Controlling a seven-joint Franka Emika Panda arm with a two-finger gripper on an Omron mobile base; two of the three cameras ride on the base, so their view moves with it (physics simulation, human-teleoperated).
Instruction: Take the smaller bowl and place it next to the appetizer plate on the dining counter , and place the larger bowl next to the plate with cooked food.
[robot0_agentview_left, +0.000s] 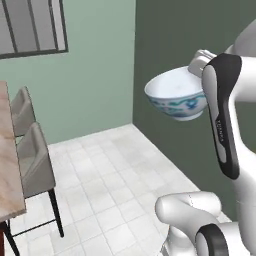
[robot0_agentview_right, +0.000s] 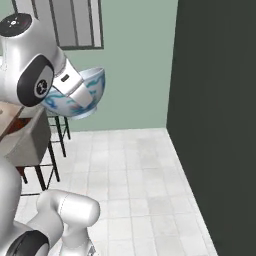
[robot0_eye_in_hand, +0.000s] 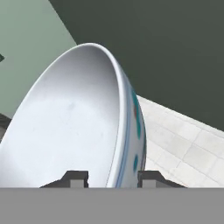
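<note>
Hand view shows us our raised gripper (robot0_eye_in_hand: 109, 177) clamped on the larger bowl's (robot0_eye_in_hand: 70, 127) rim at six o'clock, its white inside bare.

You've got the larger bowl (robot0_agentview_left: 176, 95) plain white inside with blue-teal painted patterns outside (teal dabs near the rim in the hand view), dining counter (robot0_agentview_left: 9, 165) tan-brown marbled, stools (robot0_agentview_left: 33, 160) grey-beige on black legs, walls pale green and dark grey-green, floor tiles off-white.

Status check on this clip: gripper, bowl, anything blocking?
Gripper shut on larger bowl rim. Bowl aloft over tiled floor, near dark wall. Dining counter edge at left, stools alongside.
</note>
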